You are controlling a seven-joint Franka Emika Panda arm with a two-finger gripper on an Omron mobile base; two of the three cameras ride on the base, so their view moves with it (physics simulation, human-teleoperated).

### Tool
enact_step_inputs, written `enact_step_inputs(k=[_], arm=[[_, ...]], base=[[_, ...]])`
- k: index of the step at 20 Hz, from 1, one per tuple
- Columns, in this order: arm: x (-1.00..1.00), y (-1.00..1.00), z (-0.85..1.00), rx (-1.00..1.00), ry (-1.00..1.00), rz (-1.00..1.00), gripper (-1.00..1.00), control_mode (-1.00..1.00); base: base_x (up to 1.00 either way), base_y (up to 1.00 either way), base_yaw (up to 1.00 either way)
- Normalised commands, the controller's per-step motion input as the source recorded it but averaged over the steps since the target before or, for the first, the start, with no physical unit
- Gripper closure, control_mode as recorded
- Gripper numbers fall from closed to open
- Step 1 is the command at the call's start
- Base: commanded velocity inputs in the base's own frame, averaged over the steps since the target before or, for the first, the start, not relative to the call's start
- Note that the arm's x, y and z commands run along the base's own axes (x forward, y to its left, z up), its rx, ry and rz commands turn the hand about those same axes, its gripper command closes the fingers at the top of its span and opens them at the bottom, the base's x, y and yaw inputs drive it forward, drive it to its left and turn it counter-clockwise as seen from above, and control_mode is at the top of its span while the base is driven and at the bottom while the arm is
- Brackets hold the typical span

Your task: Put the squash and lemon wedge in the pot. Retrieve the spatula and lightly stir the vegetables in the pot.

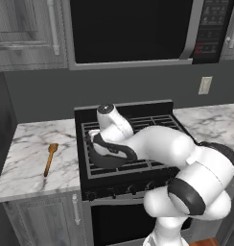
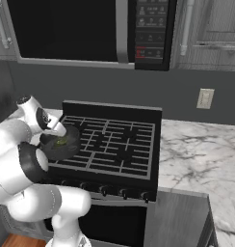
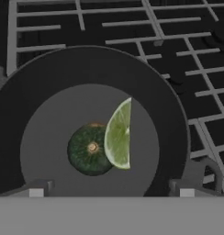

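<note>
The dark grey pot sits on the stove's front left burner. On its floor lies the round dark green squash, and the pale green lemon wedge leans against the squash's right side. A patch of green shows inside the pot in the right base view. My gripper hangs open straight above the pot, both fingertips over it, with nothing between them. The wooden spatula lies on the marble counter left of the stove, head pointing away from me.
The black stove has bare grates to the right of and behind the pot. Marble counters flank it. A microwave hangs overhead, with cabinets beside it and an outlet on the wall.
</note>
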Motion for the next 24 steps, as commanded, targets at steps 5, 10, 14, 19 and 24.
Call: enact_step_inputs(k=[5, 10, 14, 19, 24], arm=[[-0.49, 0.13, 0.18, 0.0, -0.11, 0.0, -1.0, -1.0], [-0.33, 0.12, 0.34, 0.02, -0.03, 0.0, -1.0, -1.0], [-0.22, 0.24, 0.27, 0.06, 0.0, 0.0, -1.0, -1.0], [-0.05, 0.37, 0.18, 0.05, 0.0, 0.0, -1.0, -1.0], [-0.08, 0.41, 0.01, 0.06, 0.0, 0.01, -1.0, -1.0]], base=[[0.0, 0.0, 0.0], [0.0, 0.0, 0.0], [0.0, 0.0, 0.0], [0.0, 0.0, 0.0], [0.0, 0.0, 0.0]])
